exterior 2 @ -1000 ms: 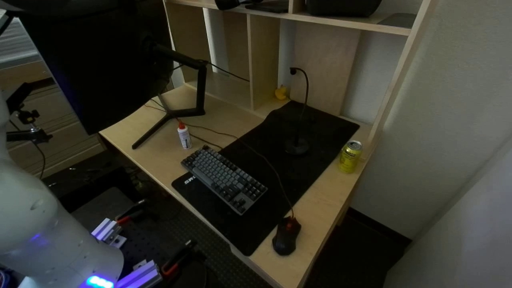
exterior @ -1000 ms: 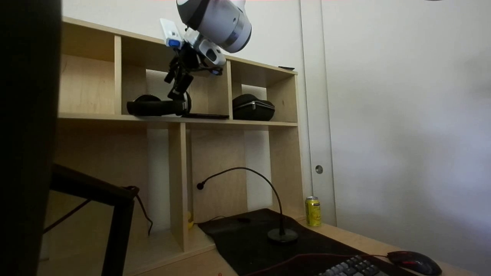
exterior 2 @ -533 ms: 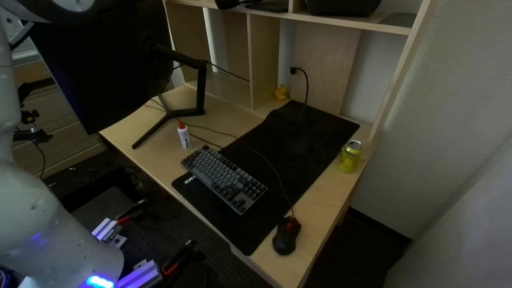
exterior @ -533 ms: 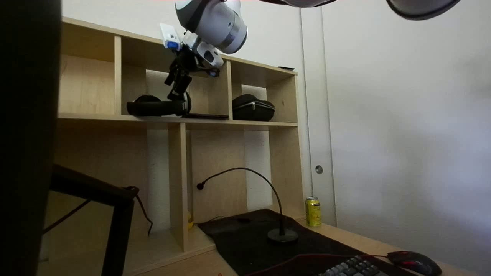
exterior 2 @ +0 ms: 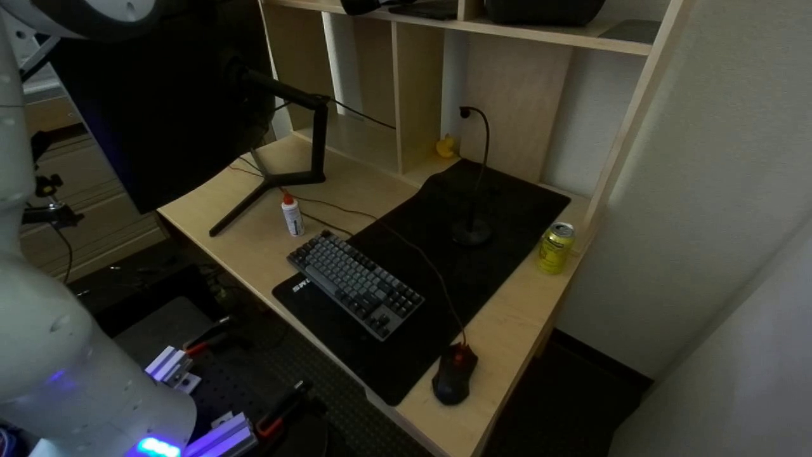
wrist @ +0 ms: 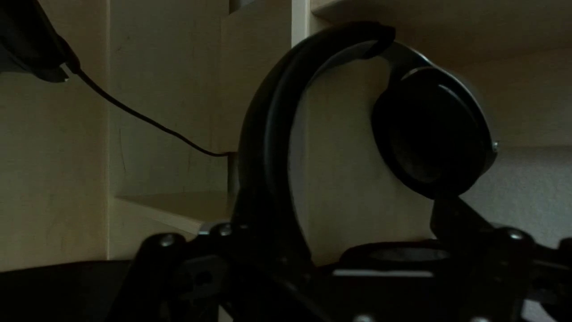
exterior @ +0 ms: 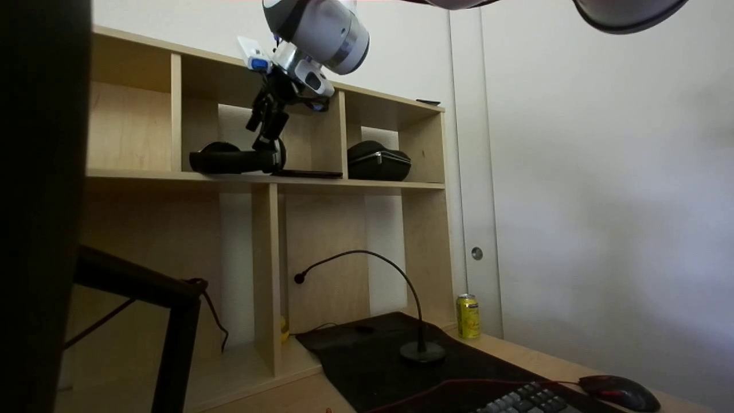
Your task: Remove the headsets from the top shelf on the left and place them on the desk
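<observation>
The black headsets (exterior: 238, 162) lie on the top shelf (exterior: 367, 184) in the pale wooden cubby unit, in the compartment left of the black case. One end of them shows at the top edge of an exterior view (exterior 2: 360, 6). My gripper (exterior: 259, 133) is over their right end, tilted down. In the wrist view the headband (wrist: 268, 134) passes by the left finger and a round ear cup shows beyond the right finger. My gripper (wrist: 348, 210) is open, fingers wide apart. Contact with the headsets is too dark to tell. The desk (exterior 2: 526, 317) with its black mat is below.
A black zippered case (exterior: 378, 163) is in the compartment to the right. A thin divider (exterior: 343, 132) stands between. A monitor (exterior 2: 171, 108) stands on the desk's left side. A gooseneck microphone (exterior 2: 471, 231), yellow can (exterior 2: 556, 249), keyboard (exterior 2: 355, 284), mouse (exterior 2: 454, 374) and small bottle (exterior 2: 292, 216) are on the desk.
The arm's upper links have shifted, and one now shows at the upper right of an exterior view. The gripper has moved only very slightly. The headsets have not moved.
</observation>
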### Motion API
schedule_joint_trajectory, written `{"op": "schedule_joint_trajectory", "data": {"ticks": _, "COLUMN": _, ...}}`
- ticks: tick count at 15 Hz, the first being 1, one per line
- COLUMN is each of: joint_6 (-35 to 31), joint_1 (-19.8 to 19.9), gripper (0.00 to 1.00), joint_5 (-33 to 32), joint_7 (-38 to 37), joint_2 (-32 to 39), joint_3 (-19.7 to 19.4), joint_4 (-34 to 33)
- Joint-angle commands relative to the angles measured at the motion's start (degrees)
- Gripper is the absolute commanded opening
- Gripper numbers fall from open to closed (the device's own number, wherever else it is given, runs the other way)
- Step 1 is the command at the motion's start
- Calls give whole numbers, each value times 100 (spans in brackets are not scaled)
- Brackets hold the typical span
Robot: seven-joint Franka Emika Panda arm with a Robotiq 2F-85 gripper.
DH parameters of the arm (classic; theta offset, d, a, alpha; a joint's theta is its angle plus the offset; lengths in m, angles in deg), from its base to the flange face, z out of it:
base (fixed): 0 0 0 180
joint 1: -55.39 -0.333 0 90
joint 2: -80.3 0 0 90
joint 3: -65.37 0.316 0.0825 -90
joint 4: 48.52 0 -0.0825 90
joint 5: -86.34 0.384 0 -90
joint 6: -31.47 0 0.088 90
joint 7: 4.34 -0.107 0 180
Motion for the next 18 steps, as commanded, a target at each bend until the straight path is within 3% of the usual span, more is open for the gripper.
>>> {"op": "schedule_joint_trajectory", "data": {"ticks": 1, "joint_6": -89, "joint_1": -47, "gripper": 100, "joint_5": -99, "joint_7": -66, "joint_2": 213, "joint_3": -59, "joint_4": -15}}
{"op": "schedule_joint_trajectory", "data": {"ticks": 7, "joint_6": -113, "joint_1": -103, "gripper": 100, "joint_5": -127, "joint_7": -32, "joint_2": 473, "joint_3": -43, "joint_4": -32}}
{"op": "schedule_joint_trajectory", "data": {"ticks": 8, "joint_6": -89, "joint_1": -105, "gripper": 75, "joint_5": -121, "joint_7": -10, "joint_2": 476, "joint_3": -35, "joint_4": -29}}
{"op": "schedule_joint_trajectory", "data": {"ticks": 10, "joint_6": -125, "joint_1": -130, "gripper": 66, "joint_5": -147, "joint_7": -16, "joint_2": 427, "joint_3": -52, "joint_4": 18}}
{"op": "schedule_joint_trajectory", "data": {"ticks": 18, "joint_6": -113, "joint_1": -161, "gripper": 10, "joint_5": -352, "joint_7": -94, "joint_2": 293, "joint_3": -105, "joint_4": 113}}
